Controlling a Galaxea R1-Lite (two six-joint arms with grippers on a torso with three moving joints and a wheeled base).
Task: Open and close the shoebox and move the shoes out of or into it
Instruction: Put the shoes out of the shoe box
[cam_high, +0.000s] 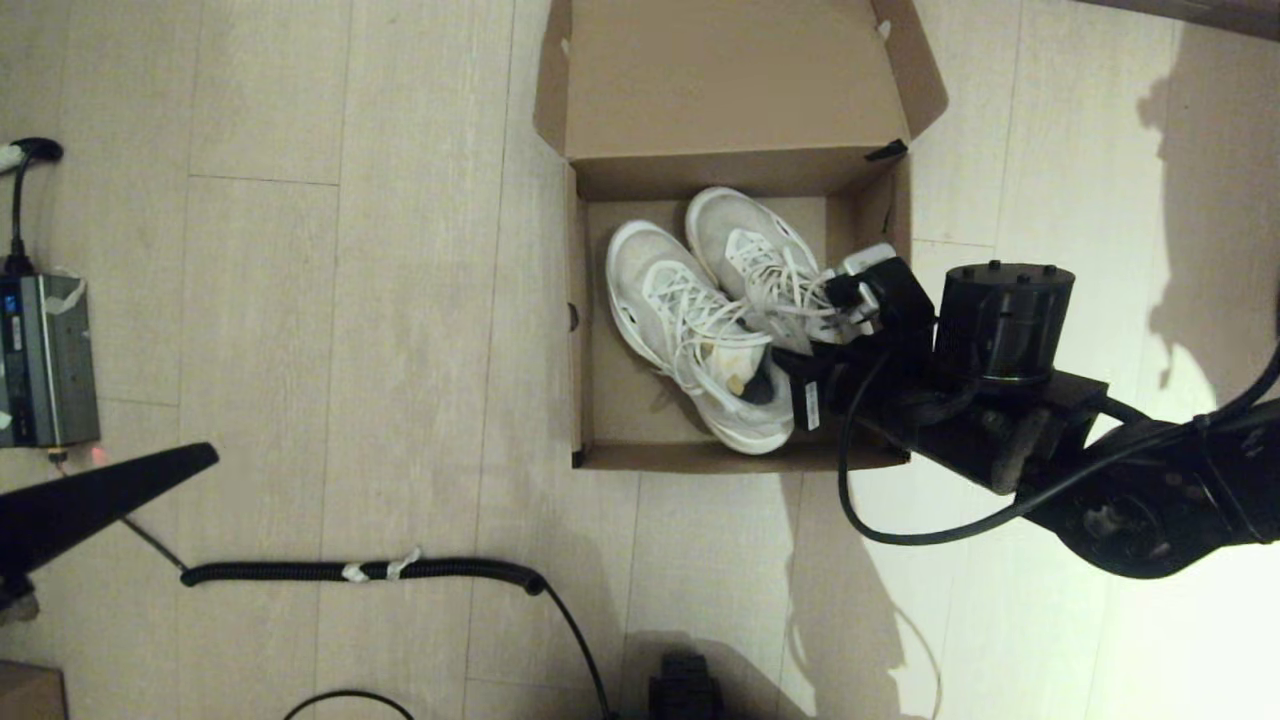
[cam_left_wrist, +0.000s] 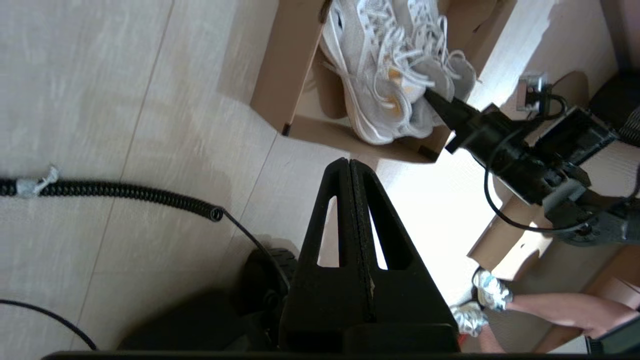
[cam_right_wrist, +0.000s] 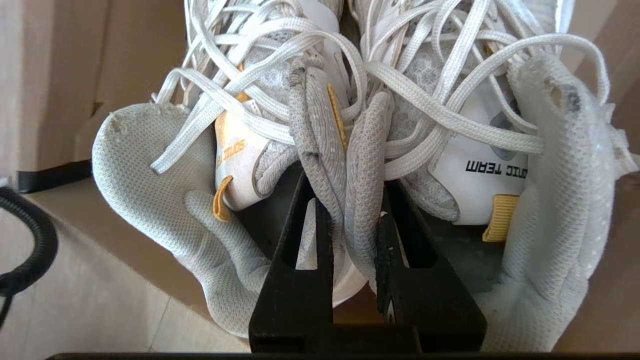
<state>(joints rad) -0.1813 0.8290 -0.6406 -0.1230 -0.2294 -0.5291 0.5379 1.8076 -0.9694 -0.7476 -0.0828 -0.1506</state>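
Observation:
The brown shoebox (cam_high: 577, 330) stands open on the floor, its lid (cam_high: 720, 70) folded back at the far side. Both white mesh shoes (cam_high: 690, 320) lie side by side inside, toes toward the lid. My right gripper (cam_high: 778, 362) reaches in over the box's right wall. In the right wrist view it (cam_right_wrist: 345, 195) is shut on the two inner heel collars (cam_right_wrist: 350, 150), pinched together between the fingers. The left gripper (cam_high: 205, 455) hangs at the left, well away from the box, and its fingers (cam_left_wrist: 350, 162) are pressed together on nothing. The left wrist view also catches the shoes (cam_left_wrist: 380, 85) in the shoebox (cam_left_wrist: 280, 75).
A grey device (cam_high: 45, 360) with a cable sits at the far left. A coiled black cable (cam_high: 350, 570) runs across the floor in front of the box. A second cardboard box (cam_left_wrist: 505, 245) and a person's feet (cam_left_wrist: 487, 295) show in the left wrist view.

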